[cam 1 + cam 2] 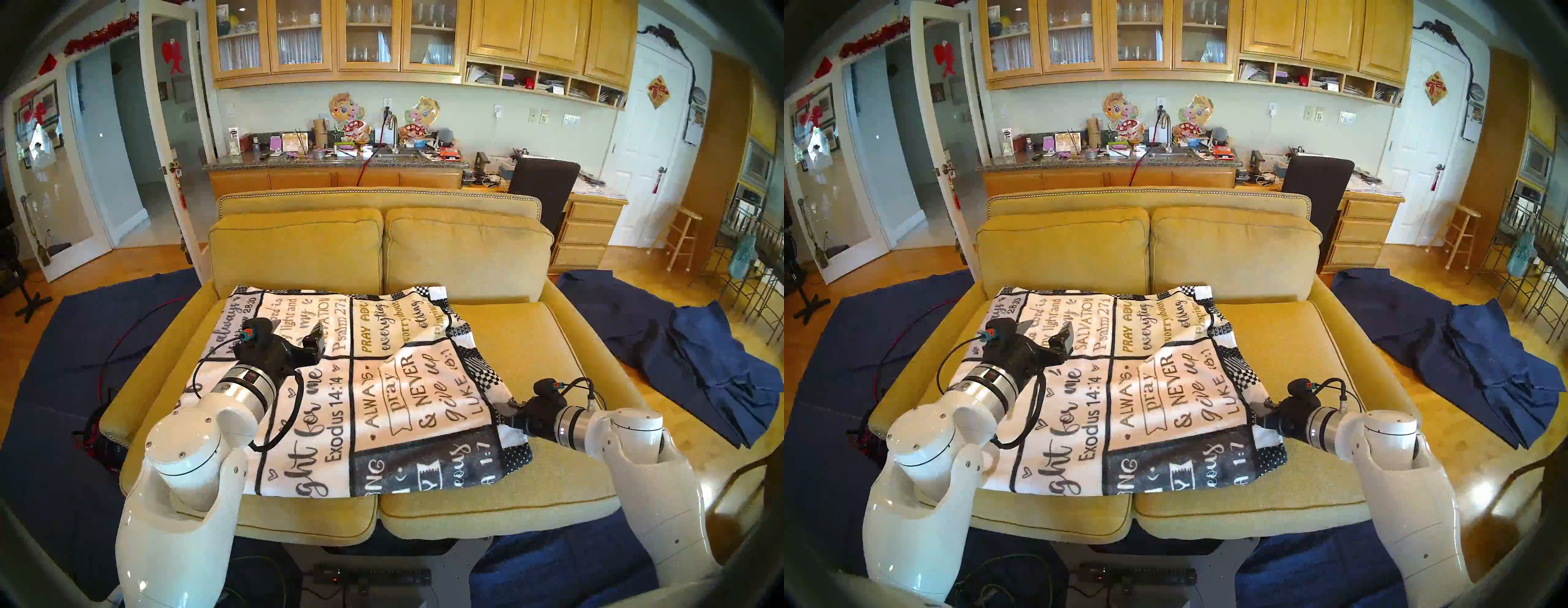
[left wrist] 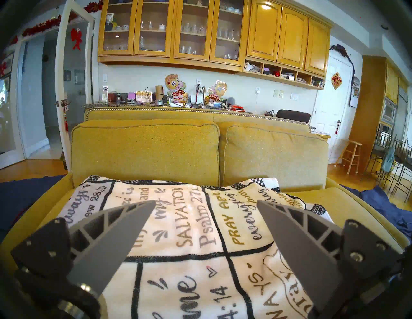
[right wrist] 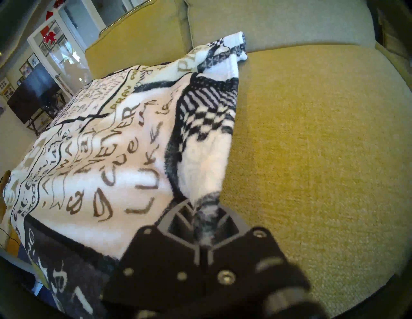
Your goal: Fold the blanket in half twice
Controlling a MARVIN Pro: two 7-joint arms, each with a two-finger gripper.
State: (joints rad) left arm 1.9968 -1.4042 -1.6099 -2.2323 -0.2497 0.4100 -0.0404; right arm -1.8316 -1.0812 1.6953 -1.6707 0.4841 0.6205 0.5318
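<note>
Your blanket [image 1: 339, 395] lies spread over the yellow sofa's seat cushions [image 1: 547, 339], covering mostly the 9 o'clock half. Your right tool [image 3: 206, 213] is clamped on the blanket's patterned edge at 3 o'clock. Your left tool [image 2: 206, 222] hovers above the blanket, fingers spread, holding nothing.

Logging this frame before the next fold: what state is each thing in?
blanket: lying on the sofa, rumpled, right edge pinched
left gripper: open, above the blanket
right gripper: shut on the blanket's edge
sofa: right seat mostly bare
navy cloths: crumpled on the floor
</note>
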